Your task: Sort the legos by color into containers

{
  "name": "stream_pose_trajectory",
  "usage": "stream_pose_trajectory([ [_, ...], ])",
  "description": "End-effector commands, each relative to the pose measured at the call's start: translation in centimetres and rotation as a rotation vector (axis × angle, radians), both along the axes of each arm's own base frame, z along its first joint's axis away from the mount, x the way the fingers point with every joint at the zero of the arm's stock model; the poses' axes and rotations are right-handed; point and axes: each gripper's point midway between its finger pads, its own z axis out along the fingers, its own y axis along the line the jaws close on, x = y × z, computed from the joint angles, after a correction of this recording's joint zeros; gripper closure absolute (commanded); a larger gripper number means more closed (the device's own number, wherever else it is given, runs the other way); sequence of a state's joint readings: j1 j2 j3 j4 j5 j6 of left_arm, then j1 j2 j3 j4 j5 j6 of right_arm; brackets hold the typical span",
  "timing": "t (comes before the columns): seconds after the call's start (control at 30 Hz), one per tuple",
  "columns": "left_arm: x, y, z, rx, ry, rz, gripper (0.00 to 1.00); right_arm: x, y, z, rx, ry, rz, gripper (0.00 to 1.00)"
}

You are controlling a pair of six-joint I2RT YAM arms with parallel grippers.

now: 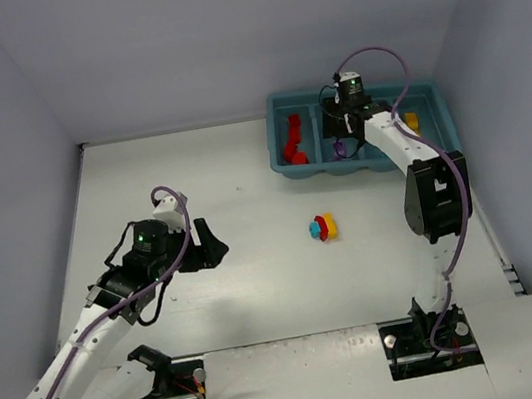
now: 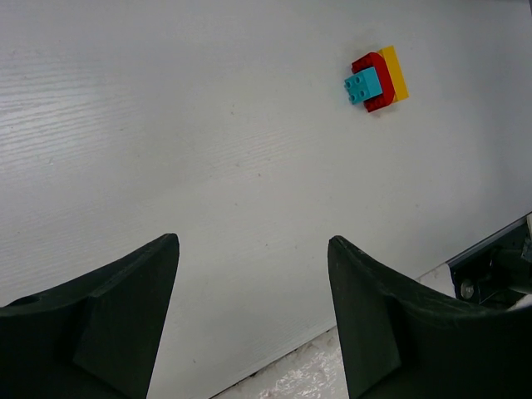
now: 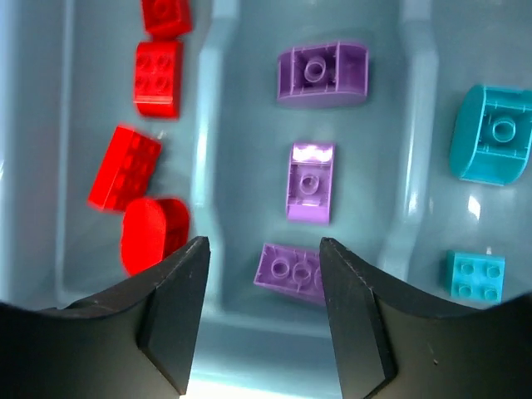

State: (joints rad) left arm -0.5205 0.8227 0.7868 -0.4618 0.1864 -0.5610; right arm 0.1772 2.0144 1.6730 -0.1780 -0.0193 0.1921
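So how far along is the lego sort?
Mostly done. In the tray, red bricks, purple bricks and cyan bricks each lie in their own compartment, and a yellow brick sits in the rightmost one. Nothing is in hand: the right gripper hangs open over the purple section, the left gripper open over the table. Left: the cyan-red-yellow stack on the table, unseparated.

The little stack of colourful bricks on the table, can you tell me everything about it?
The small stack of three glossy plastic bricks is stuck together as one clump. It has a cyan square brick with four studs, a bigger red rounded brick behind that, and a yellow-orange brick at the back. It sits all alone on the white table, and only the table touches it.
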Motion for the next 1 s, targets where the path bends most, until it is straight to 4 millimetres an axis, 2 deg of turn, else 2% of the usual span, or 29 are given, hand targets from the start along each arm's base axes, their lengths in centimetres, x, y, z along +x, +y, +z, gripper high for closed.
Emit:
stream_pose_trajectory([
  [0.0, 1.2, -0.9, 1.4, -0.051, -0.04, 0.0, 0.34, -1.8, 0.9, 7.0, 0.046, -0.136, 0.043, 0.48],
  [0.03, 1.4, -1.1, 1.3, -0.051, -0.033, -0.006, 0.34, -2.7, 1.0, 7.1, 0.053, -0.131, 0.048, 0.48],
  [0.07, 1.6, -1.3, 1.5, -0.056, -0.041, -0.009, 0.34, -4.1, 1.7, 8.9, 0.08, -0.162, 0.058, 0.48],
  [0.1, 1.8, -1.5, 1.6, -0.062, -0.044, -0.011, 0.34, -5.8, 1.8, 7.5, 0.08, -0.125, 0.068, 0.48],
  [0.13, 2.0, -1.8, 1.4, -0.064, -0.036, -0.02, 0.34, -6.8, 2.1, 7.4, 0.084, -0.121, 0.078, 0.48],
  [0.17, 2.1, -2.0, 1.3, -0.067, -0.036, -0.025, 0.34, -8.1, 2.3, 8.8, 0.086, -0.15, 0.083, 0.48],
  [0.2, 2.5, -2.3, 1.6, -0.076, -0.048, -0.032, 0.34, -9.3, 3.0, 8.7, 0.086, -0.147, 0.1, 0.48],
  [0.23, 2.6, -2.7, 1.3, -0.08, -0.036, -0.046, 0.34, -11.2, 3.1, 8.0, 0.091, -0.131, 0.107, 0.48],
  [0.3, 3.2, -3.4, 1.4, -0.084, -0.032, -0.064, 0.35, -13.3, 4.2, 7.0, 0.106, -0.106, 0.144, 0.47],
  [0.33, 3.3, -3.6, 1.4, -0.087, -0.028, -0.075, 0.34, -14.8, 4.2, 5.0, 0.102, -0.059, 0.151, 0.46],
  [0.4, 3.8, -4.2, 1.5, -0.089, -0.025, -0.09, 0.34, -16.6, 4.7, 4.1, 0.114, -0.04, 0.17, 0.38],
  [0.43, 3.9, -4.4, 1.6, -0.093, -0.025, -0.098, 0.34, -17.9, 4.5, 2.4, 0.11, 0.0, 0.168, 0.37],
  [0.53, 4.4, -5.0, 1.8, -0.101, -0.028, -0.113, 0.34, -20.1, 4.6, -0.2, 0.124, 0.062, 0.181, 0.32],
  [0.77, 5.2, -5.9, 1.6, -0.112, -0.013, -0.128, 0.35, -22.6, 5.0, -3.8, 0.122, 0.152, 0.214, 0.31],
  [0.97, 5.6, -6.3, 1.4, -0.126, 0.006, -0.127, 0.34, -23.0, 6.1, -5.3, 0.13, 0.191, 0.269, 0.3],
])
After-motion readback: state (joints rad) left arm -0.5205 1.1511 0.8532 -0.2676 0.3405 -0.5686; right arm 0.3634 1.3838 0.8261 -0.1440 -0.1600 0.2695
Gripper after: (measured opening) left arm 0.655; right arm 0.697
